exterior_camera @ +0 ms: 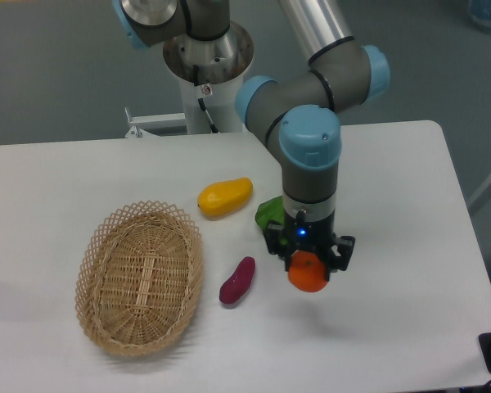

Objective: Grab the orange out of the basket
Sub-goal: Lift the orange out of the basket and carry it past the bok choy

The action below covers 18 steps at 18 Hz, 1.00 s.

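Note:
The round, glossy orange [308, 275] hangs above the white table, right of centre, with my gripper [308, 264] shut on it from above. The black fingers clasp its upper half, so only the lower part of the fruit shows. The oval wicker basket [139, 278] lies at the left of the table with nothing inside it. The orange is well to the right of the basket, about a basket's width away.
A purple sweet potato [237, 280] lies between the basket and my gripper. A yellow mango-like fruit [224, 196] sits behind it. A green leafy vegetable [269, 214] is mostly hidden behind the arm's wrist. The table's right edge [466, 237] is farther right.

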### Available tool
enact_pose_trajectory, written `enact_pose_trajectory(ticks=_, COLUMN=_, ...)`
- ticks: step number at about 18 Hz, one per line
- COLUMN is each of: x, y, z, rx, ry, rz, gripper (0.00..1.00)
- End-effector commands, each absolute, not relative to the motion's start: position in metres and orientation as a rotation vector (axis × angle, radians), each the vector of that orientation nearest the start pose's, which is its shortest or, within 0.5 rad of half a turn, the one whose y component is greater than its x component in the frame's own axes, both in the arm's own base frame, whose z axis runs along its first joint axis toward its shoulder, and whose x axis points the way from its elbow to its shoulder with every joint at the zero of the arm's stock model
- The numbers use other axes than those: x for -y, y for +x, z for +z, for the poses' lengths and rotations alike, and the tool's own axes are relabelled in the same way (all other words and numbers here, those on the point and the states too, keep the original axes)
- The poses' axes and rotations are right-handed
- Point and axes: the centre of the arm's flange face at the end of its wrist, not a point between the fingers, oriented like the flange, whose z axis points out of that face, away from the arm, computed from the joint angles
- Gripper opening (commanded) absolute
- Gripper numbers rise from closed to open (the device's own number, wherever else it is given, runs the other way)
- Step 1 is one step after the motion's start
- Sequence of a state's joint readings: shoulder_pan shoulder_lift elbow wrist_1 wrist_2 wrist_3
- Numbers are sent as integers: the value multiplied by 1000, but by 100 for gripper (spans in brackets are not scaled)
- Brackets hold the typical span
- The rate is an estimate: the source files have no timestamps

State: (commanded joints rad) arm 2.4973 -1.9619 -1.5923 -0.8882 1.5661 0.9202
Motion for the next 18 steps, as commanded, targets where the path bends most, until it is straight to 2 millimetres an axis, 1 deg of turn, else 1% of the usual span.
enact_pose_trajectory(ticks=4, x=-476, y=-455, z=329, rx=-65, ry=-2995, rz=361, gripper=29)
enact_pose_trajectory(ticks=6, x=-472, y=-460, z=328, rx=-82, ry=-3000, rz=361, gripper=28)
enact_pose_trajectory(ticks=10, x=-464, y=-472, z=326, rx=-90, ry=-3010, rz=371, gripper=28)
enact_pose_trajectory(ticks=12, x=-456, y=-479, z=324, rx=-70, ry=-3015, rz=364, gripper=28)
enact_pose_trajectory(ticks=13, x=-454, y=-481, z=326, rx=-65, ry=-3015, rz=366, gripper=29)
enact_pose_trajectory(ticks=16, x=-435, y=-493, z=326, rx=-115, ry=-3041, rz=341, gripper=29)
enact_pose_trajectory(ticks=18, x=-424, y=-499, z=324, rx=-148, ry=-3068, rz=295, gripper=29)
